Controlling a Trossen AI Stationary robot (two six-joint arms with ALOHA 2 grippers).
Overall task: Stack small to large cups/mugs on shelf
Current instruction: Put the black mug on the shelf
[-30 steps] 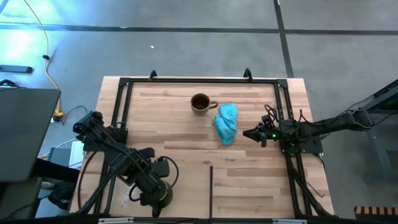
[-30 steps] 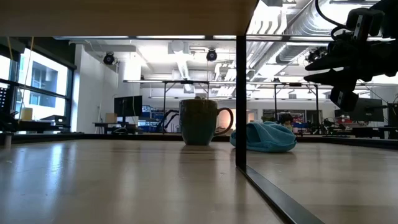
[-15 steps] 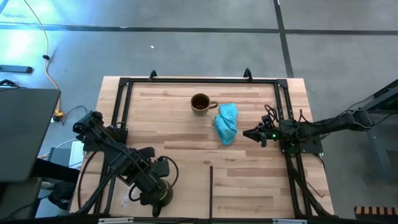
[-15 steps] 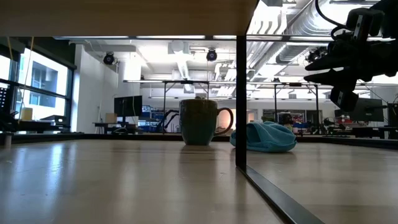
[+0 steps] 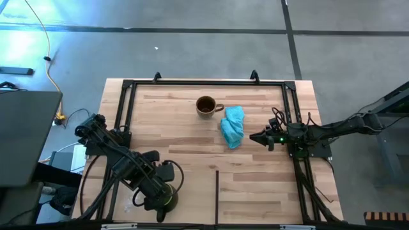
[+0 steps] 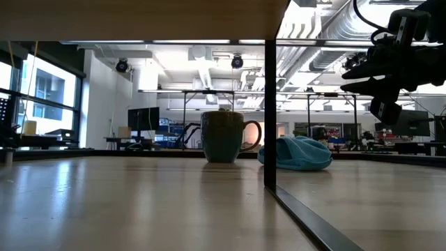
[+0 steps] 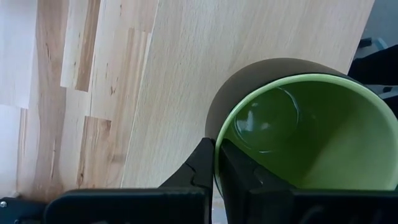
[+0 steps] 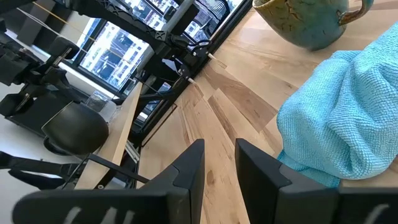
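Nothing has moved since the earlier frames: left gripper (image 7: 216, 163) stays clamped on the green mug (image 7: 298, 134) rim at the table's near-left corner, clear cup (image 7: 266, 119) beside it. Right gripper (image 8: 219, 163), fingers apart and empty, hovers beside the cloth (image 5: 232, 126); brown mug (image 5: 206, 106) stands on the table. From overhead, the left arm hides the green mug.

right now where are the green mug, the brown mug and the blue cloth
green mug (image 7: 323, 149), left wrist view, inner wall
brown mug (image 5: 205, 106), high view, its opening
blue cloth (image 5: 232, 126), high view, middle of the folds
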